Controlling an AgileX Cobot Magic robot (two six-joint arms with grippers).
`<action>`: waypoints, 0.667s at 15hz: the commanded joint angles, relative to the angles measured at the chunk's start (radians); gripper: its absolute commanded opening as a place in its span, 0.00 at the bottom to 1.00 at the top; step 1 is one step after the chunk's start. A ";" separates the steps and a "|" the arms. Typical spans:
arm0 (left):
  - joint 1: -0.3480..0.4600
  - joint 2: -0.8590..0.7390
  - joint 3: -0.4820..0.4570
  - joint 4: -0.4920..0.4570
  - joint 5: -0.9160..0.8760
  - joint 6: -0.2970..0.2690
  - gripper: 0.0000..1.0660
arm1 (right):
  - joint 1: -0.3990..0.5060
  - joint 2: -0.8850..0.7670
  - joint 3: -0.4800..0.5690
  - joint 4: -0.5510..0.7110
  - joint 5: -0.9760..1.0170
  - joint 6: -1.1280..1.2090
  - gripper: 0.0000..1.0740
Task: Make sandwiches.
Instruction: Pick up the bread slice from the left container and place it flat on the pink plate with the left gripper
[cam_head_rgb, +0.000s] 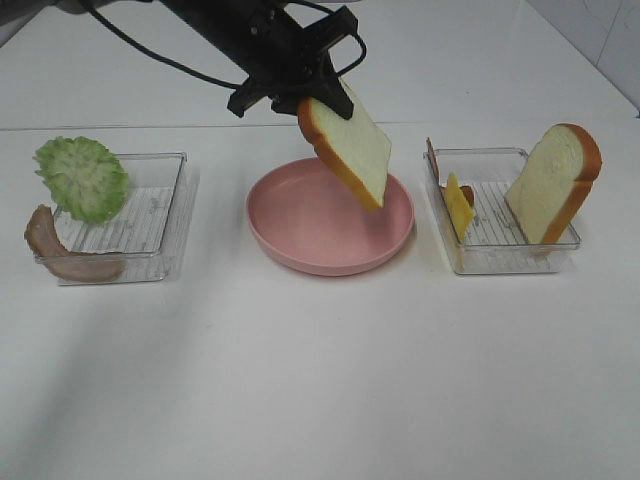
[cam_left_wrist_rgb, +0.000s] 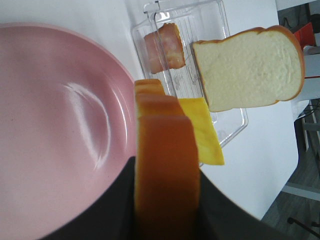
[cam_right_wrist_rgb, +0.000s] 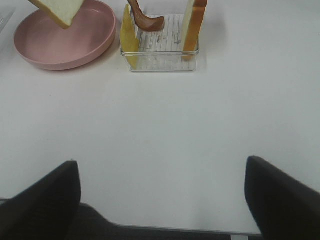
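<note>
You are on the first step, laying the base slice. Your left gripper (cam_head_rgb: 310, 92) is clamped on a bread slice (cam_head_rgb: 350, 150) by its crust edge. The slice hangs tilted above the pink plate (cam_head_rgb: 300, 262), lower corner over the basin and, as far as I can judge, not touching it. Nothing lies on the plate.

Next, lower the slice and tip it flat onto the plate's middle before you let go. Dropped at this tilt, it would likely land on edge or slide to the rim.

Your right gripper (cam_right_wrist_rgb: 160, 162) is spread wide and holds nothing, over bare tabletop well to the near right of the plate.

Right of the plate, a clear tray (cam_head_rgb: 500, 262) holds the second slice (cam_head_rgb: 553, 185) and the cheese (cam_head_rgb: 459, 205). Left of the plate are the lettuce (cam_head_rgb: 82, 178) and a bacon strip (cam_head_rgb: 60, 255).
</note>
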 joint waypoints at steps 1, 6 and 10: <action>-0.006 0.037 -0.001 -0.039 -0.060 0.021 0.00 | -0.007 -0.027 0.003 0.005 -0.003 -0.008 0.81; -0.006 0.093 -0.001 -0.021 -0.075 0.010 0.00 | -0.007 -0.027 0.003 0.005 -0.003 -0.008 0.81; -0.006 0.133 -0.001 -0.034 -0.076 0.010 0.00 | -0.007 -0.027 0.003 0.005 -0.003 -0.008 0.81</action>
